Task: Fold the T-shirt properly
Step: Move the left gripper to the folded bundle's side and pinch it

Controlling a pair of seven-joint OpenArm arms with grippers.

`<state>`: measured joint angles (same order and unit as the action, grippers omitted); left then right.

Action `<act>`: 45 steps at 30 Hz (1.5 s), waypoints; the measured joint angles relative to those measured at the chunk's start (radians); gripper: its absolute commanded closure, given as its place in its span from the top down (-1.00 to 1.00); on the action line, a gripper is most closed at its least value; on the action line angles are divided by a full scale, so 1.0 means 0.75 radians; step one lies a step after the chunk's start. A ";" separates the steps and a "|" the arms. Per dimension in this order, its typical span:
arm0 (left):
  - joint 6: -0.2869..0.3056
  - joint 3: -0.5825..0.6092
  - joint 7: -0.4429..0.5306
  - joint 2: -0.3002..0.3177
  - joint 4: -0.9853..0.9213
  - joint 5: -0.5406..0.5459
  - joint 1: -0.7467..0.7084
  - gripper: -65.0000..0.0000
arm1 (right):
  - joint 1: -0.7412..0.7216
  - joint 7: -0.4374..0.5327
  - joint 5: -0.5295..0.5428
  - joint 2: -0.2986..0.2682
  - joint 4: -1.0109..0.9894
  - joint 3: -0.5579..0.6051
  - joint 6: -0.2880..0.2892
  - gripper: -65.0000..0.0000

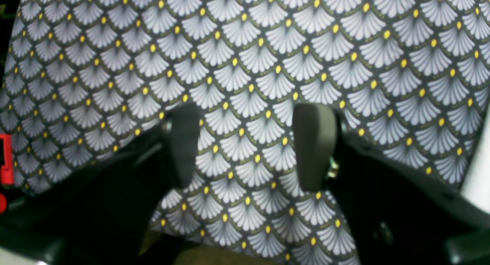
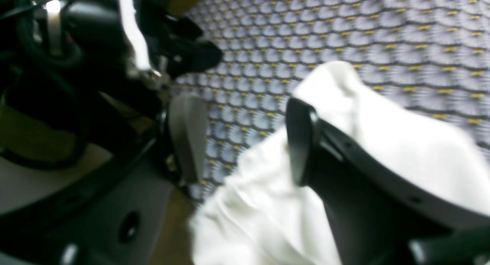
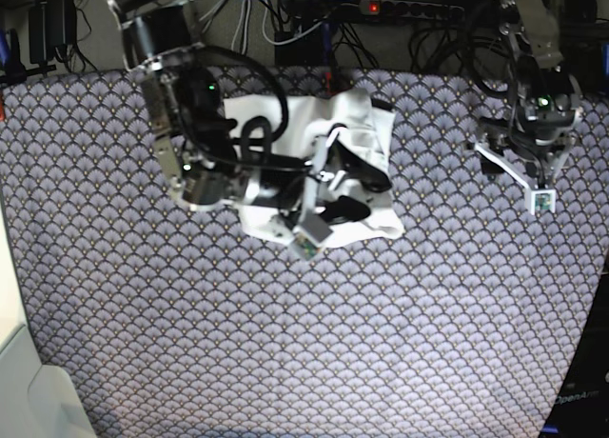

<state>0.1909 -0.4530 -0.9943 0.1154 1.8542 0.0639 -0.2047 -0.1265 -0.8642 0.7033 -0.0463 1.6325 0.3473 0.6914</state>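
The white T-shirt (image 3: 285, 124) lies bunched in a rumpled heap at the back middle of the table. My right gripper (image 3: 354, 196) reaches over it from the left. In the right wrist view this gripper (image 2: 245, 142) is open. The T-shirt (image 2: 383, 142) lies under and behind one of the fingers (image 2: 302, 138), and only patterned cloth and a shirt edge show in the gap. My left gripper (image 1: 249, 146) hangs open over bare patterned cloth. In the base view the left gripper (image 3: 519, 148) is at the back right, well clear of the shirt.
A tablecloth with grey fans and yellow dots (image 3: 314, 343) covers the table. Cables and a power strip (image 3: 409, 9) run along the back edge. A white surface (image 3: 19, 362) borders the table at the front left. A red part (image 1: 5, 163) shows at the left edge of the left wrist view.
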 measured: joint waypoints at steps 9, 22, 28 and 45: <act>-0.004 -0.005 -0.015 0.004 0.131 0.323 -0.040 0.17 | 0.005 -0.009 0.004 -0.144 0.072 -0.276 0.000 -0.40; -0.005 0.003 -0.014 0.023 0.144 0.481 -0.053 0.18 | 0.086 0.018 0.014 -0.147 -0.162 -0.340 0.000 -0.40; -0.006 0.006 -0.015 0.037 0.144 0.712 -0.062 0.18 | 0.030 0.113 0.026 -0.140 -0.339 -0.340 0.001 -0.40; -0.010 0.324 -0.010 0.079 -0.128 0.879 0.090 0.22 | 0.038 0.118 0.021 -0.148 -0.338 -0.287 0.000 -0.40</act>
<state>0.1837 -0.2100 -1.0016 0.1745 1.7584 0.7235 -0.1371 -0.0982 -0.7757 0.7189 -0.1574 1.3788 0.1318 0.6914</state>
